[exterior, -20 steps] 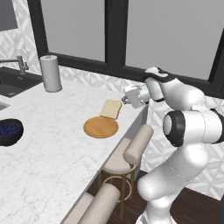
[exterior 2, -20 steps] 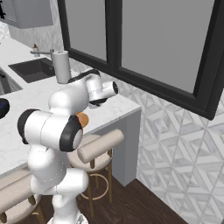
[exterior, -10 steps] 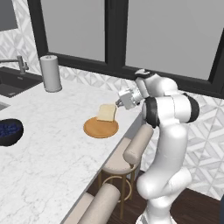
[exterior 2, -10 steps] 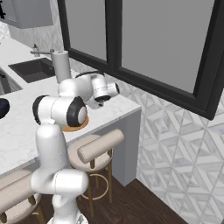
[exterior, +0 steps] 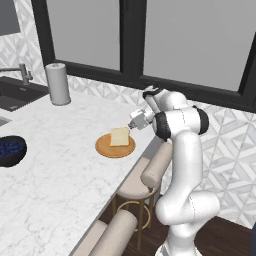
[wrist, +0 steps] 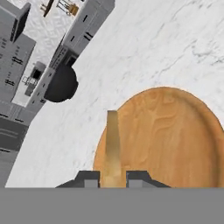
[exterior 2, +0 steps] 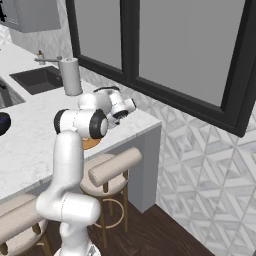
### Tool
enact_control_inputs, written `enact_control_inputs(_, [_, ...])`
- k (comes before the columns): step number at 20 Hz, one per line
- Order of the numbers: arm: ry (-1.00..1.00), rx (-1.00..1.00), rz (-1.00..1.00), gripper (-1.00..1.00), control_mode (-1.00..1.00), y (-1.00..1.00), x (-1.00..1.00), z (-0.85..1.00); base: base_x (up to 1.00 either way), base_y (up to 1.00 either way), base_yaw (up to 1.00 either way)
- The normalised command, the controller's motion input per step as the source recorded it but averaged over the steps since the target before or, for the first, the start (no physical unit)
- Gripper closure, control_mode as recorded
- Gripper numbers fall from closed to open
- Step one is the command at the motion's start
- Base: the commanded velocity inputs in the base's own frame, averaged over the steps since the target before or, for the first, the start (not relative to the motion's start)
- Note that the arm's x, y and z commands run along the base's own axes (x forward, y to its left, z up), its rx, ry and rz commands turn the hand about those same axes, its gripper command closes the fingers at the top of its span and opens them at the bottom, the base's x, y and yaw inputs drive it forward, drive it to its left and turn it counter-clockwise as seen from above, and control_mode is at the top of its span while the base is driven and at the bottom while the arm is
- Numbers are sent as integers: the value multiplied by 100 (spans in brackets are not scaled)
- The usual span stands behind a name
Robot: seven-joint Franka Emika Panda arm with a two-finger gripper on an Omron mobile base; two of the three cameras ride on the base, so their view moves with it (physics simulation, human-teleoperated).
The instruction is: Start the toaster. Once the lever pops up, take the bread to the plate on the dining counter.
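Tool [exterior: 134,123] is nearly closed, pinching the bread [exterior: 120,136] by one edge; in the hand view the slice [wrist: 112,148] stands on edge between the two dark fingertips [wrist: 89,179], crust toward the camera. The bread is over the plate [exterior: 106,148], leaning, lower edge at or just above the plate face; can't tell if it touches yet. The plate sits on the white marble surface [exterior: 55,165] near its overhanging edge, stools tucked below. A dark bowl of berries [exterior: 10,150] is well apart on the left, and a grey canister [exterior: 58,84] stands by the window.

Handling, judged: the slice is light, fairly stiff once toasted, dry, and crumbly at the crust. A narrow pinch across its thickness near one edge works, as here; squeezing hard would dent or snap it. It is thin, so it can pivot in the grip and will fall flat when let go. The plate is wider than the slice, so there is margin. Last step looks almost done: lower, then release.
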Motion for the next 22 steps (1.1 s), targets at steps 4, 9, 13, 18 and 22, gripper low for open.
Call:
enact_control_inputs(4, [0, -11, 17, 100, -100, 36, 14, -70, 0, 0, 0])
enact_control_inputs(9, [0, -6, 17, -100, -100, 26, 15, -42, 0, 0, 0])
enact_control_inputs(13, [-3, 0, 14, -100, -100, -4, 0, 4, 0, 0, 0])
enact_control_inputs(18, [-1, -1, 5, -100, -100, -5, -1, 1, 0, 0, 0])
enact_control_inputs(22, [-14, -3, 0, -100, -100, 0, -21, 28, 0, 0, 0])
